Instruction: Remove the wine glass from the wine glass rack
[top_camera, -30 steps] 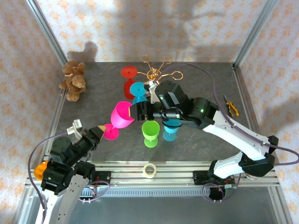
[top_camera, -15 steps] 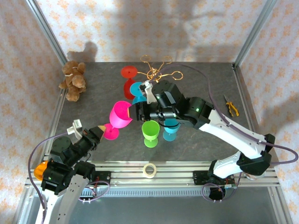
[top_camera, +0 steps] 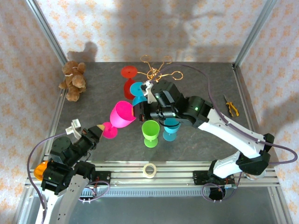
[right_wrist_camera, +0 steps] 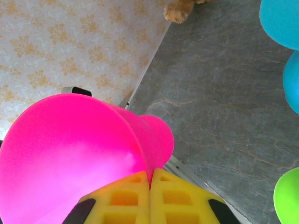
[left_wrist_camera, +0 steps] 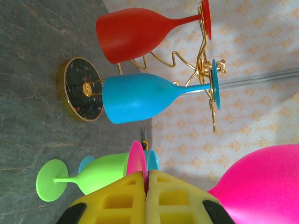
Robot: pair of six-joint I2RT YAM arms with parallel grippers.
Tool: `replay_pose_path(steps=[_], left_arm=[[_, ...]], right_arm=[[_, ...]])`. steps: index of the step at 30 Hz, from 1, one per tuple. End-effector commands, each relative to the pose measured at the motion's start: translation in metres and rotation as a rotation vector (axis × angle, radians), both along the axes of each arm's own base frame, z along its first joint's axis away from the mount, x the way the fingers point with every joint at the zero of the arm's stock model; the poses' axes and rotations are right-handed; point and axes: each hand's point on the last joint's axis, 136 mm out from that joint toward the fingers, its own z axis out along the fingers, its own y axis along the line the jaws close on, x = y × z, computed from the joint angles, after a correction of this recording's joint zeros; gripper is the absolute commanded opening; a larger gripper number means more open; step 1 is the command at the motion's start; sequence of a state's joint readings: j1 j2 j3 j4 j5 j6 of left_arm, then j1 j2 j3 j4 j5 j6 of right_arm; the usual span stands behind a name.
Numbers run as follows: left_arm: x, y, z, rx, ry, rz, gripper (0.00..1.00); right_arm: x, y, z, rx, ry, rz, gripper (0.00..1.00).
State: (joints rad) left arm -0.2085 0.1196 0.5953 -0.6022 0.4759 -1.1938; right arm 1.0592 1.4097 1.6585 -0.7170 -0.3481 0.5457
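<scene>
Left wrist: left gripper (left_wrist_camera: 146, 186) pinches pink plastic wine glass (left_wrist_camera: 266, 182) foot; right wrist: right gripper (right_wrist_camera: 150, 186) clamps bowl; grey stone table (right_wrist_camera: 224, 107), floral walls (right_wrist_camera: 70, 42).

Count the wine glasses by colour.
Pink glass: 1
Red glass: 1
Green glass: 1
Blue glass: 2
Total: 5

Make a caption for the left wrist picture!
Left gripper pinching the pink glass; red glass and blue glass on the rack.
</scene>
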Motion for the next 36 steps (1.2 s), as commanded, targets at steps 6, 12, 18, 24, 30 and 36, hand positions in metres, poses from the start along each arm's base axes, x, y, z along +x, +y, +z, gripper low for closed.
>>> replay_pose_path(steps=[6, 12, 18, 24, 30, 36], left_arm=[[-0.003, 0.009, 0.006, 0.025, -0.013, 0.045, 0.25], [-0.003, 0.011, 0.004, 0.032, -0.006, 0.057, 0.45], [-0.004, 0.015, 0.004, 0.056, 0.0, 0.072, 0.56], [-0.003, 0.016, 0.006, 0.084, 0.005, 0.076, 0.57], [-0.001, 0.018, 0.009, 0.114, 0.0, 0.08, 0.57], [0.003, 0.017, 0.01, 0.126, 0.003, 0.079, 0.56]], right_arm=[[-0.005, -0.003, 0.019, 0.023, -0.047, 0.024, 0.0], [-0.004, -0.006, 0.017, 0.005, -0.053, 0.009, 0.0], [-0.003, -0.017, 0.019, -0.023, -0.068, -0.012, 0.0], [-0.009, -0.039, 0.021, -0.057, -0.071, -0.035, 0.0], [-0.02, -0.069, 0.016, -0.092, -0.06, -0.062, 0.0], [-0.035, -0.1, 0.001, -0.166, -0.027, -0.07, 0.0]])
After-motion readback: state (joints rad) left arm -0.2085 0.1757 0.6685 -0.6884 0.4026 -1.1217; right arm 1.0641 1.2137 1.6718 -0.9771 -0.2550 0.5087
